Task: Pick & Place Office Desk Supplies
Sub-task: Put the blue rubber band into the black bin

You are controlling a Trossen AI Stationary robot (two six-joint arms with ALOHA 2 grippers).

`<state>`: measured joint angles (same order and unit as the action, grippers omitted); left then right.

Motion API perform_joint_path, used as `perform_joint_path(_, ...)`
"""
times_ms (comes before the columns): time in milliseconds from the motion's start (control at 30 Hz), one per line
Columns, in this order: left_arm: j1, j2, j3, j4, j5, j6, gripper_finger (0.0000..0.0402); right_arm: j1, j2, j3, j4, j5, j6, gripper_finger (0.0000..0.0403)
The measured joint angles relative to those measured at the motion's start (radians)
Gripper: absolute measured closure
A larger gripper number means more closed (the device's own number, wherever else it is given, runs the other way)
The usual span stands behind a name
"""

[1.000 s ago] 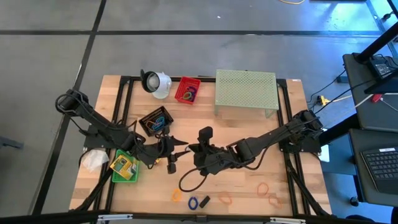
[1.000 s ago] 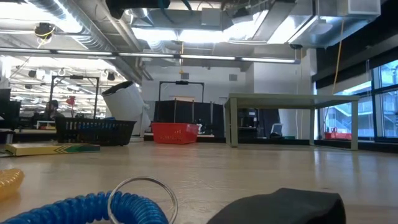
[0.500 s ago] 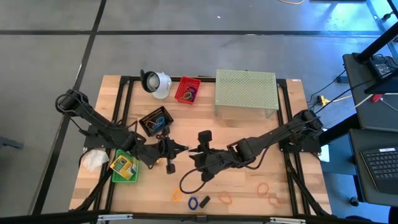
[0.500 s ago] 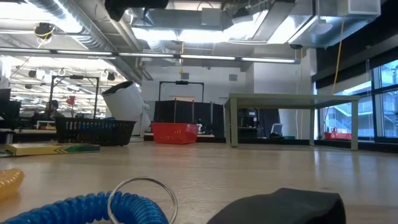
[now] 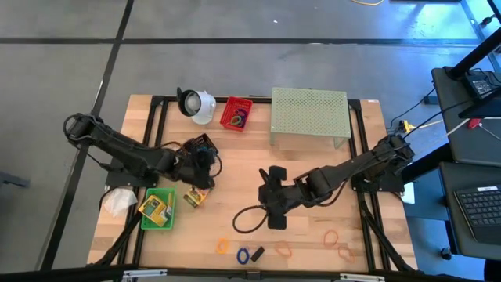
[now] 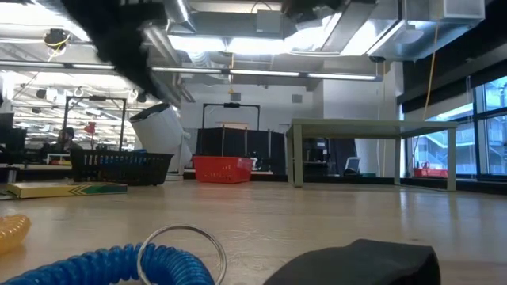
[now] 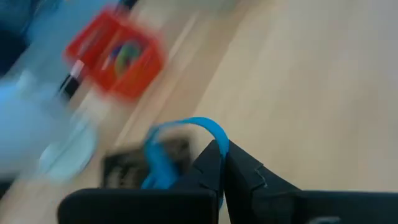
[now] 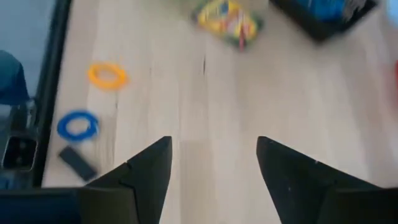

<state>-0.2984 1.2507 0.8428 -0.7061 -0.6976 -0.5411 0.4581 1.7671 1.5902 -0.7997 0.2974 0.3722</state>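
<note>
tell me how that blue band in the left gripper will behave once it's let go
The blue band droops in a loose loop from the shut left gripper, so it is probably floppy and light. Released over the black basket, it would likely drop limply, though it might snag on a finger.

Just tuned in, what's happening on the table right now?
The left gripper is shut on a blue rubber band and sits over the black basket. The right gripper is open and empty over bare wood near the table's middle. A crayon box lies loose beside the green bin. An orange band, a blue loop and a black clip wait near the front edge.
</note>
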Motion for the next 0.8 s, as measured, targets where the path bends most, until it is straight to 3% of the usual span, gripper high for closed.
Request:
perform_joint_path(167, 0.103, -0.014, -0.069, -0.148, 0.051, -0.067, 0.0400, 0.055, 0.042, 0.000, -0.128, -0.006, 0.147, 0.0179)
perform_joint_path(400, 0.211, -0.025, -0.183, -0.131, 0.159, -0.054, 0.0400, 0.131, 0.128, 0.000, -0.160, -0.121, 0.305, 0.0192)
perform_joint_path(667, 0.231, -0.025, -0.192, -0.128, 0.207, -0.022, 0.0399, 0.187, 0.247, 0.000, -0.148, -0.277, 0.429, 0.0193)
perform_joint_path(800, 0.231, -0.025, -0.192, -0.129, 0.244, -0.021, 0.0389, 0.203, 0.287, -0.001, -0.128, -0.289, 0.485, 0.0193)
